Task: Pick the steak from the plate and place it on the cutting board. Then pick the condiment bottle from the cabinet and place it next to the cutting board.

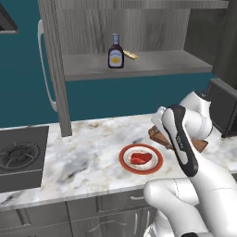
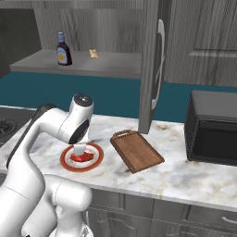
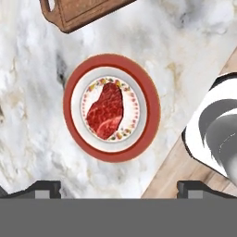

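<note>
The steak (image 3: 106,111), a small red marbled slab, lies in the middle of the red-rimmed plate (image 3: 149,111) on the marble counter. My gripper (image 3: 118,190) hangs above the plate, pointing down, open, with nothing between its wide-set fingertips (image 3: 44,189). From the right base view the gripper (image 2: 79,149) partly covers the steak (image 2: 83,158) on the plate (image 2: 66,163). The wooden cutting board (image 2: 136,150) lies right of the plate, handle towards the wall. The dark condiment bottle (image 1: 115,52) stands upright on the open shelf of the grey cabinet (image 1: 55,69).
A small yellowish-tan item (image 1: 131,55) lies on the shelf beside the bottle. A black microwave (image 2: 213,127) stands on the counter at the right and a stove burner (image 1: 18,155) at the left. The cabinet's side panel (image 2: 150,65) with its white handle comes down behind the board.
</note>
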You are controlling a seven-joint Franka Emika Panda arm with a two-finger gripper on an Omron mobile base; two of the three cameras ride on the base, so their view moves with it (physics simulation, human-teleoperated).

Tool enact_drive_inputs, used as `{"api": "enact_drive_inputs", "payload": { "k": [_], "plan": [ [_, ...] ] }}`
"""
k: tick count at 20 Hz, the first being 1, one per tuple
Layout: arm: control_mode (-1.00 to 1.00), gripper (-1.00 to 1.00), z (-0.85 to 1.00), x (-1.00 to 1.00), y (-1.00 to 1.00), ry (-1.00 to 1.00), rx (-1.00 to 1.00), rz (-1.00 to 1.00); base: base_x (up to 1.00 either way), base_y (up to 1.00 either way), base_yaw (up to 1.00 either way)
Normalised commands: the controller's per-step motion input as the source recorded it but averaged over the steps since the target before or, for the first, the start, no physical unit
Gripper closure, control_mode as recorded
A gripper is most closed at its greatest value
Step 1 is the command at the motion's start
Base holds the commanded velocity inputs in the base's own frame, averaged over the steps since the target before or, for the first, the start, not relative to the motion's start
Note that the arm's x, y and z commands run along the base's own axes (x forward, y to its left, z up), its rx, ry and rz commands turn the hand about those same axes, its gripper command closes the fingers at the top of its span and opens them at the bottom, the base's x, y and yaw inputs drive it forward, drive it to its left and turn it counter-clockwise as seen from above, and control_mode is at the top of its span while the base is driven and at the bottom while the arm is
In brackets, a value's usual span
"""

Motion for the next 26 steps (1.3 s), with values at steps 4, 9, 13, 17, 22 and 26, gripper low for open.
{"api": "enact_drive_inputs", "payload": {
  "k": [4, 9, 13, 17, 22, 26],
  "plan": [
    [-1.00, -1.00, -0.31, 0.12, 0.00, 0.12, 0.00, -0.03, 0.00, 0.00, 0.00],
    [-1.00, -1.00, -0.35, 0.12, 0.00, 0.14, 0.00, -0.03, 0.00, 0.00, 0.00],
    [-1.00, -1.00, -0.36, 0.12, 0.00, 0.13, 0.00, -0.03, 0.00, 0.00, 0.00],
    [-1.00, -1.00, -0.34, 0.13, 0.00, 0.11, 0.00, -0.02, 0.00, 0.00, 0.00],
    [-1.00, -1.00, -0.33, 0.09, 0.00, 0.08, 0.00, -0.01, 0.00, 0.00, 0.00],
    [-1.00, -1.00, -0.27, 0.07, 0.00, 0.04, 0.00, -0.01, 0.00, 0.00, 0.00]
  ]
}}
